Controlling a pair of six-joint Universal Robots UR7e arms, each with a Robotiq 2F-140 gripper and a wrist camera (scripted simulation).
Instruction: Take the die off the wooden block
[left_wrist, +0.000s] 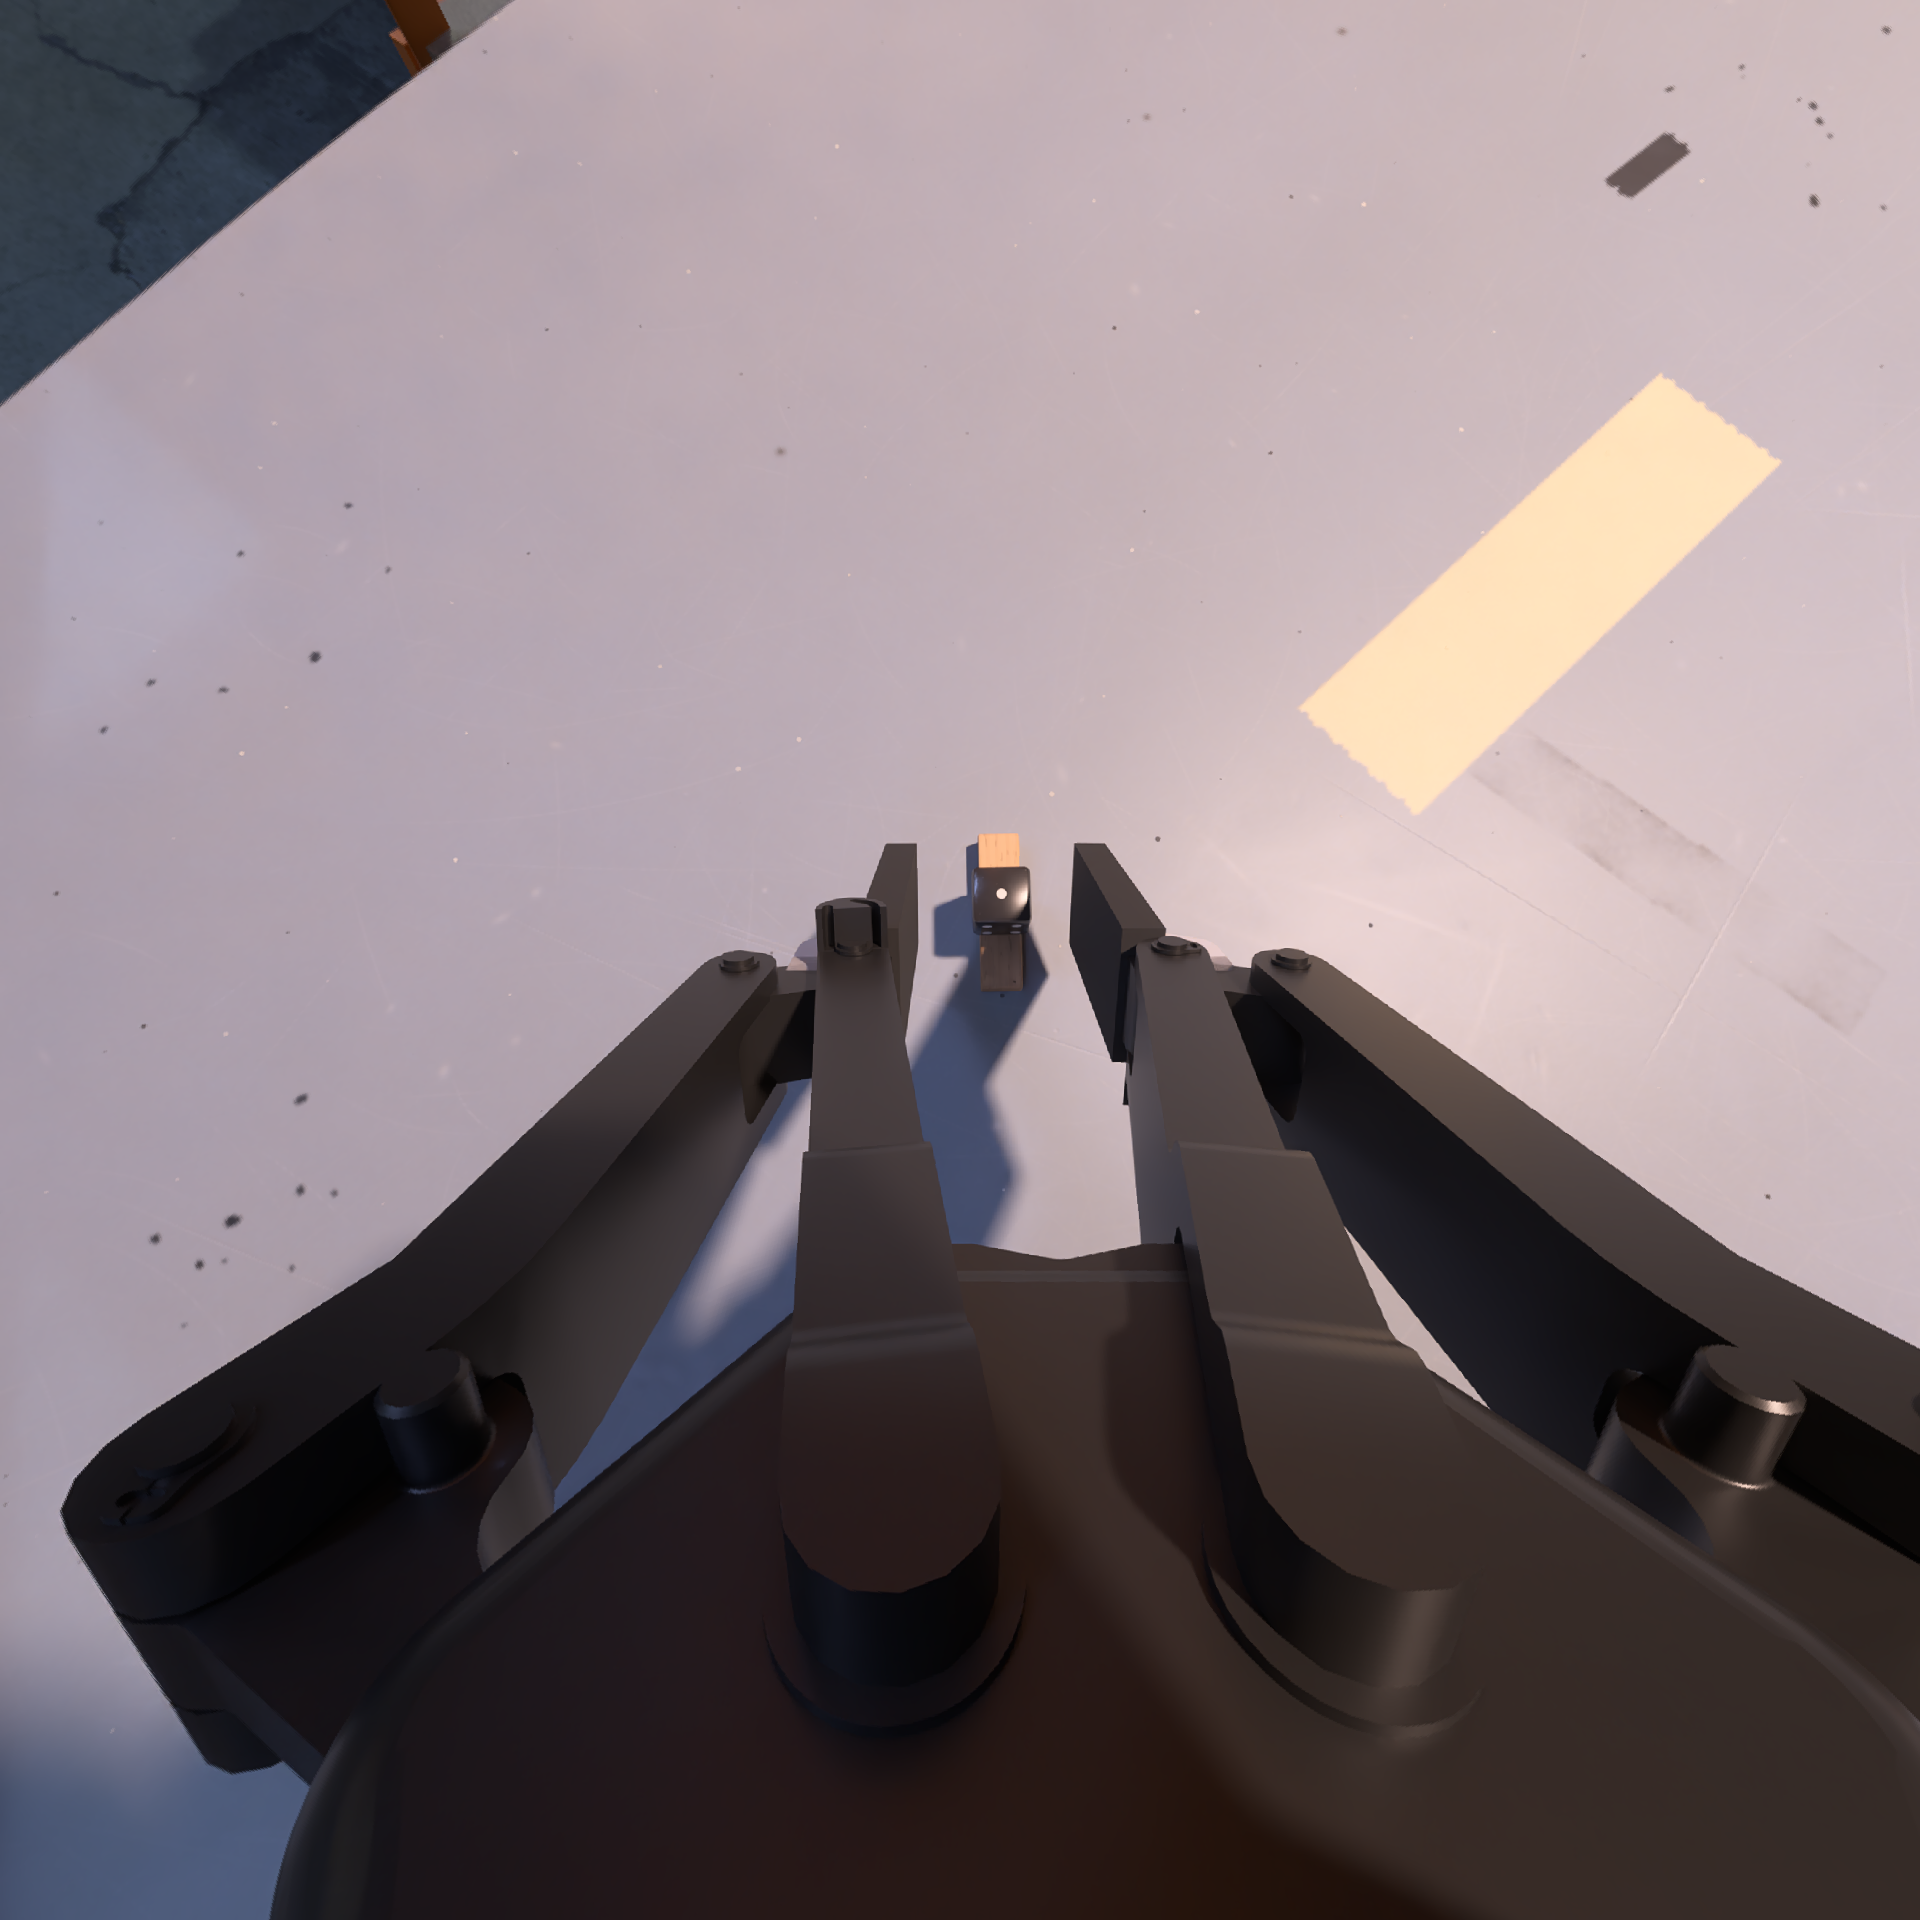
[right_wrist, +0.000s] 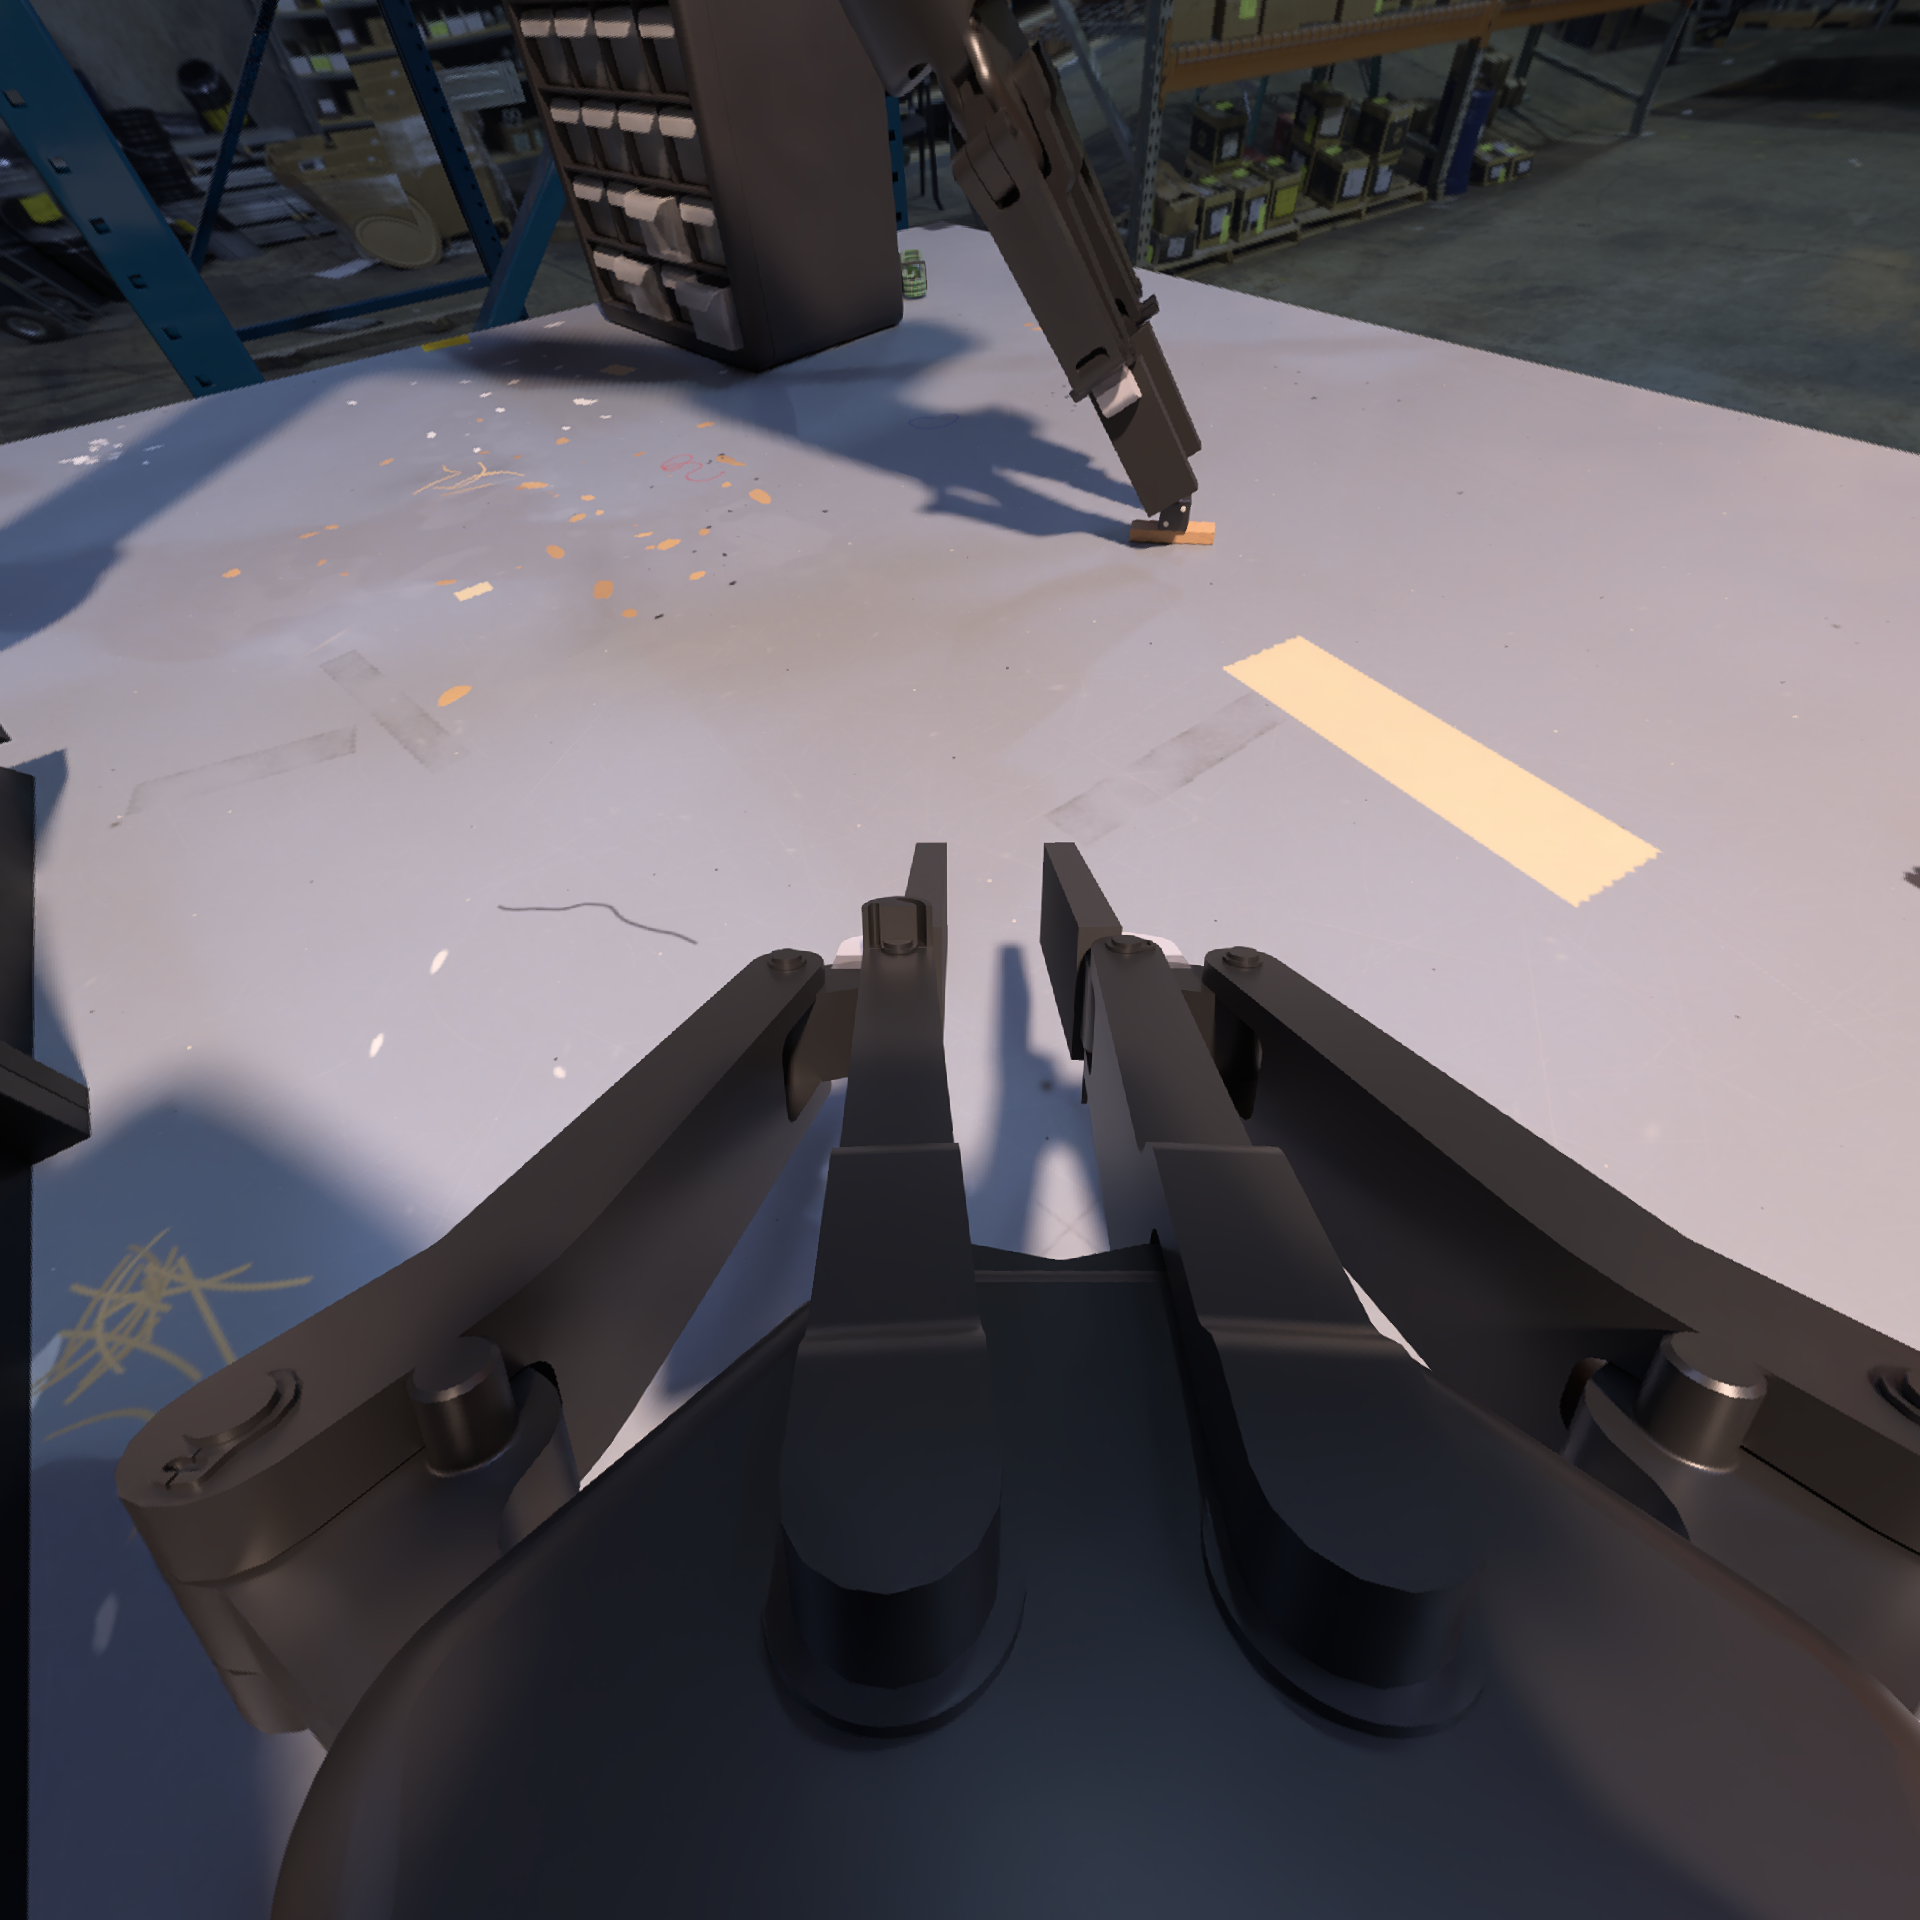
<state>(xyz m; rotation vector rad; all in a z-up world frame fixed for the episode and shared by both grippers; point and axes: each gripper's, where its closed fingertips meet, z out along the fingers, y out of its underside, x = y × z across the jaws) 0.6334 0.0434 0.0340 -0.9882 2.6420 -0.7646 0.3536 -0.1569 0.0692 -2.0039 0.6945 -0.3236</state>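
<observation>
1. Upper left of the left wrist view: dark cracked floor (left_wrist: 94, 156) beyond the edge of the pale grey surface (left_wrist: 520, 520).
2. Centre of that view: left hand (left_wrist: 994, 862) part-open, fingers (left_wrist: 899, 883) on either side of the die (left_wrist: 1002, 896) with a gap on each side, gripping nothing.
3. Black die with one white dot facing up, sitting on the wooden block (left_wrist: 1000, 854), which lies flat on the surface and sticks out past the die at both ends.
4. Right of that view: cream strip of tape (left_wrist: 1538, 592), well apart from the block.
5. Upper left of the right wrist view: dark cabinet of small drawers (right_wrist: 707, 177).
6. Lower centre: right hand (right_wrist: 994, 862) narrowly open and empty above bare surface (right_wrist: 727, 779).
7. Upper right of centre: left hand seen from afar, tips down at the die (right_wrist: 1175, 513) on the block (right_wrist: 1195, 534); grip unclear at that distance.
8. Right: tape strip (right_wrist: 1444, 769).
</observation>
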